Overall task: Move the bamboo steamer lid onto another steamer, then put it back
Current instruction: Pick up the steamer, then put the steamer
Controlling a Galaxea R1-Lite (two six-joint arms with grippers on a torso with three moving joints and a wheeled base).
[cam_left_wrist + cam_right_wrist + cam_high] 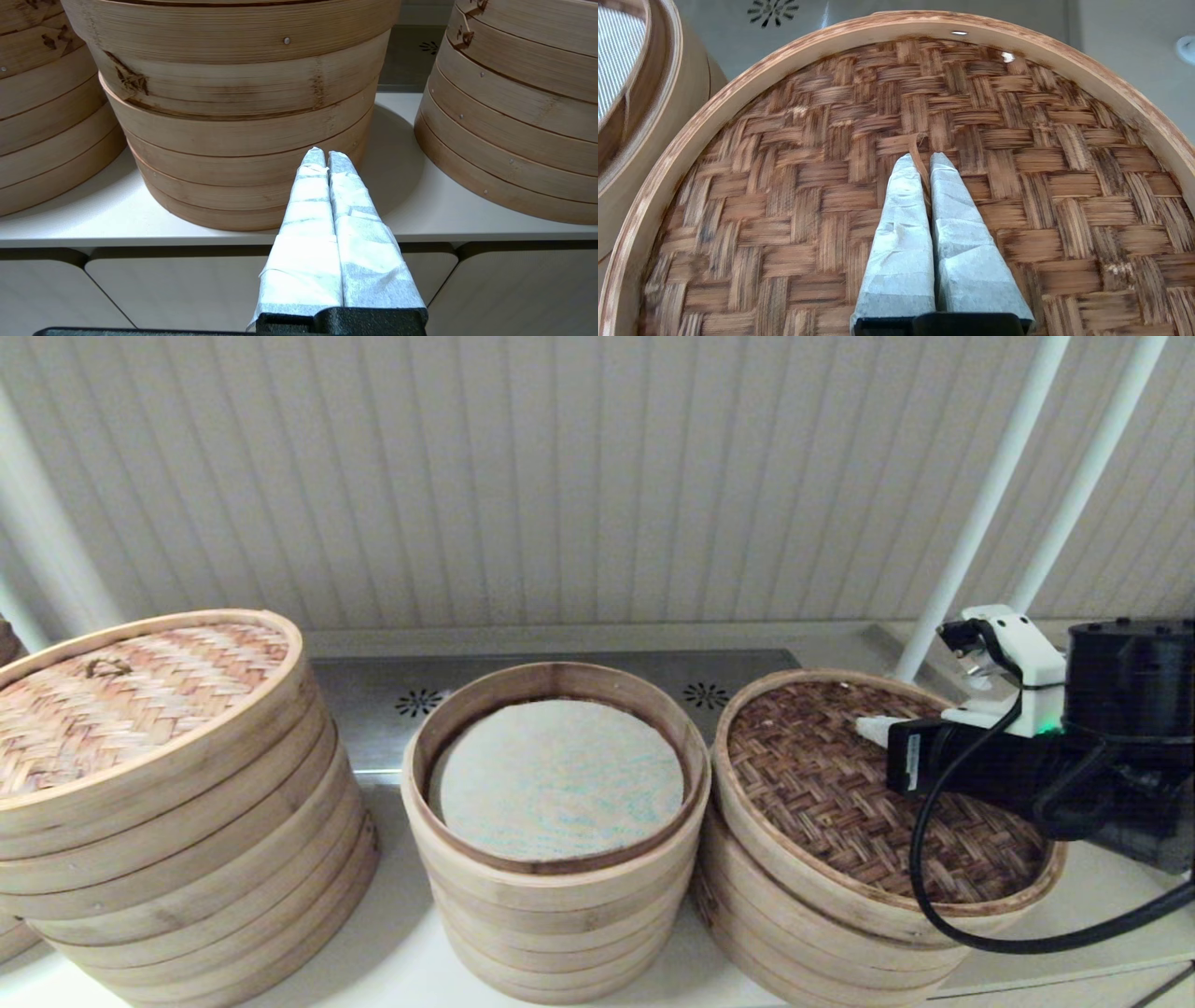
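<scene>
The bamboo steamer lid (868, 803), dark brown herringbone weave in a pale rim, lies tilted on top of the low right-hand stack, the other steamer (794, 933); that steamer's liner is hidden under it. My right gripper (873, 728) reaches over the lid from the right. In the right wrist view the right gripper (923, 158) is shut on the thin loop strip (917, 144) at the lid's (808, 163) centre. My left gripper (326, 155) is out of the head view; it hangs shut and empty before the counter edge, facing the biggest stack (233, 116).
The middle steamer (555, 859) stands open with a whitish speckled liner. The biggest stack (187, 849) with a light tan lid fills the left. A steel vent panel (373, 700) and two white poles (980, 504) are behind. Cabinet fronts (140, 289) sit below the counter.
</scene>
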